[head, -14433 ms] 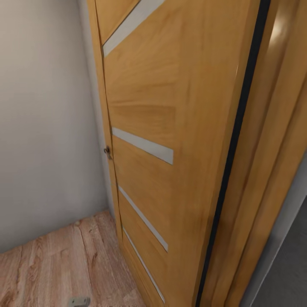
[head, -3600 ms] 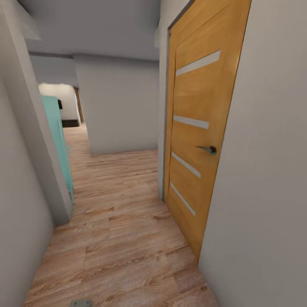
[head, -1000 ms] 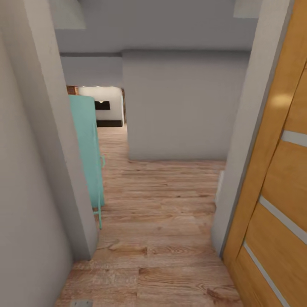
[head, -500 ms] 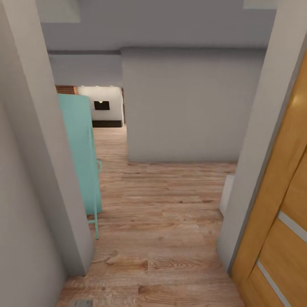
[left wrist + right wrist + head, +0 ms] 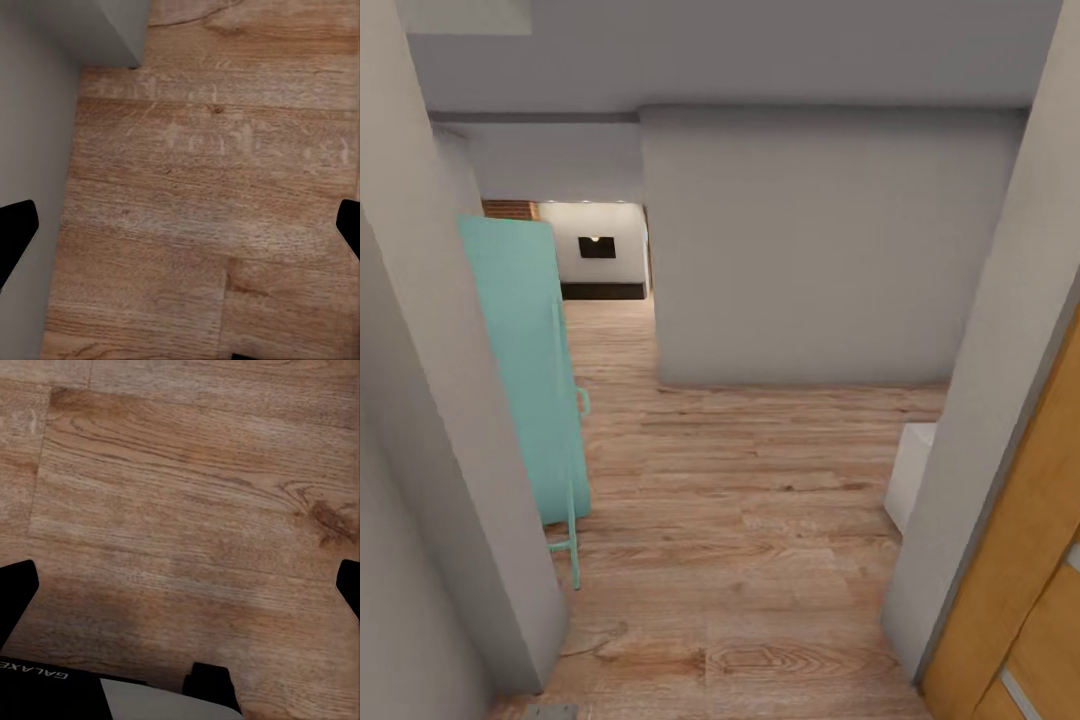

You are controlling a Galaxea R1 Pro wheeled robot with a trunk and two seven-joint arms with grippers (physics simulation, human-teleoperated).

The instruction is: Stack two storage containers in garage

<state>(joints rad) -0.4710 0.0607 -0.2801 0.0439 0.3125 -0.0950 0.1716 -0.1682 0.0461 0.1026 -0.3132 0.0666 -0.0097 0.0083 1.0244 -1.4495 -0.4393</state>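
Corridor stock, as seen from my head and both wrists.

- Wood-plank floor (image 5: pixel 760 520): one continuous run, through the passage toward a far room.
- Grey walls: one corner post at my left (image 5: pixel 450 450), one block ahead (image 5: pixel 810 250), one at my right (image 5: pixel 1000 400).
- Teal panel (image 5: pixel 525 370): one, upright, its near edge hidden behind the left post; what it belongs to is hard to tell.
- Wooden door (image 5: pixel 1030 600): one, cut off at the frame's corner.
- White object (image 5: pixel 912 470): one, mostly hidden by the right wall; unidentifiable.
- Far room (image 5: pixel 600 250): brightly lit, with a dark rectangle on its wall.
- My left pincer (image 5: pixel 180 232): wide, empty, over planks beside a wall corner (image 5: pixel 112 30).
- My right pincer (image 5: pixel 180 592): wide, empty, over bare planks.
- Storage containers: none among the items listed here.
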